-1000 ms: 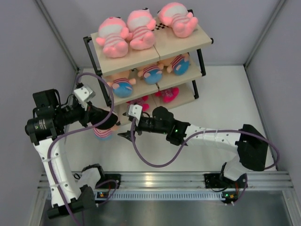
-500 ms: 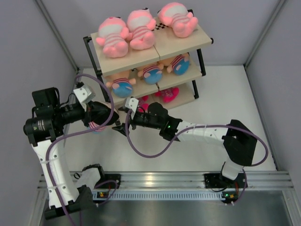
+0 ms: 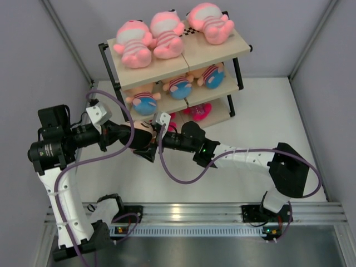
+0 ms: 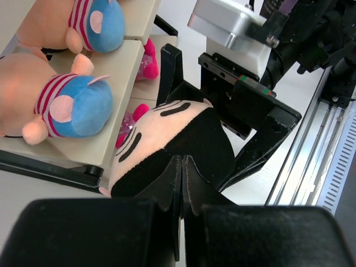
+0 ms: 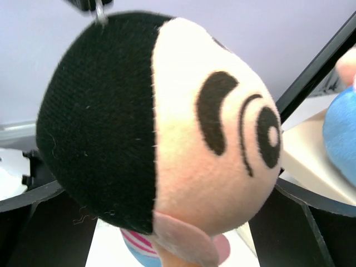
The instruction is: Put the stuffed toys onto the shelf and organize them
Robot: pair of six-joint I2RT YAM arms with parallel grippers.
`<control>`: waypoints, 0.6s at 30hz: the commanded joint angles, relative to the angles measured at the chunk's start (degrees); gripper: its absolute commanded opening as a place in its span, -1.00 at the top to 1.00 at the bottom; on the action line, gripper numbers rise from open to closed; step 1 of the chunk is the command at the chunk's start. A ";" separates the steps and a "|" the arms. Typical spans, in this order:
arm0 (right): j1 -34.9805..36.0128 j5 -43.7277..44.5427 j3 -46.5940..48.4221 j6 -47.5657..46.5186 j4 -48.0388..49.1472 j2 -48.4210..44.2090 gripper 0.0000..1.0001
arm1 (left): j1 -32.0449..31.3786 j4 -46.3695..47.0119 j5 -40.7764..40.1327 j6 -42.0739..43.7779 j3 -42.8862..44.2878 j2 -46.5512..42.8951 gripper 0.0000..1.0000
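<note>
Just in front of the shelf (image 3: 153,71), my left gripper (image 4: 182,167) was clamped on the boy doll (image 4: 167,139) by its dark hair. Its head pointed into my right gripper (image 4: 196,142), whose wide-spread jaws flanked it.

Three pink dolls (image 3: 167,36) atop shelf (image 3: 240,44); boy dolls (image 3: 179,86) on middle board; dark-haired doll (image 4: 167,130) in left tool (image 4: 182,181).

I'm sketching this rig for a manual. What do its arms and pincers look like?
The left arm and right arm have white links and chunky black joints, each trailed by a looping purple cable. The left pincer and right pincer are black with flat angular fingers. A silver-white block sits behind each. A green light glows on the right arm.
</note>
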 commanded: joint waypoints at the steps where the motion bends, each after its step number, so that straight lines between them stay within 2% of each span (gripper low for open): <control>1: -0.05 -0.10 1.24 1.39 6.68 -2.68 -0.99 | -0.24 -8.73 4.20 1.26 -0.12 -0.59 1.00; 6: -0.05 -1.51 4.14 4.72 10.02 0.57 -0.99 | -0.33 -8.73 7.28 1.08 -0.56 -0.68 1.00; 8: 0.03 -1.59 5.29 5.78 9.85 1.19 -0.80 | -0.24 -8.73 6.67 1.17 -1.79 -0.94 1.00; 9: 0.03 -1.59 5.73 5.87 9.76 1.19 -0.31 | -0.24 -8.73 5.89 1.26 -2.23 -0.94 1.00; 11: 0.03 -0.81 4.34 5.96 9.76 -0.47 0.20 | -0.24 -8.73 3.26 1.17 -2.84 -0.94 1.00; 12: 0.03 -0.11 3.37 5.70 9.32 -1.52 0.73 | -0.24 -8.73 2.37 1.26 -2.93 -0.86 1.00; 13: 0.03 1.12 2.23 4.74 8.88 -2.75 0.89 | -0.33 -8.73 1.49 1.26 -3.20 -0.77 0.97; 15: -0.05 5.07 -1.45 2.98 6.61 -7.57 0.92 | -0.33 -8.73 -1.49 1.70 -3.46 -0.51 0.50; 16: 0.03 6.48 -2.35 0.45 2.07 -9.25 0.93 | -0.33 -8.73 -2.55 1.87 -3.46 -0.42 -0.12; 17: 0.03 10.06 -2.88 -1.14 -2.15 -12.40 0.93 | -0.24 -8.73 -3.43 2.05 -3.55 -0.24 -0.40; 18: 0.21 12.79 -2.45 -2.29 -6.63 -13.82 0.98 | -0.24 -8.73 -4.92 1.88 -3.46 0.11 -0.76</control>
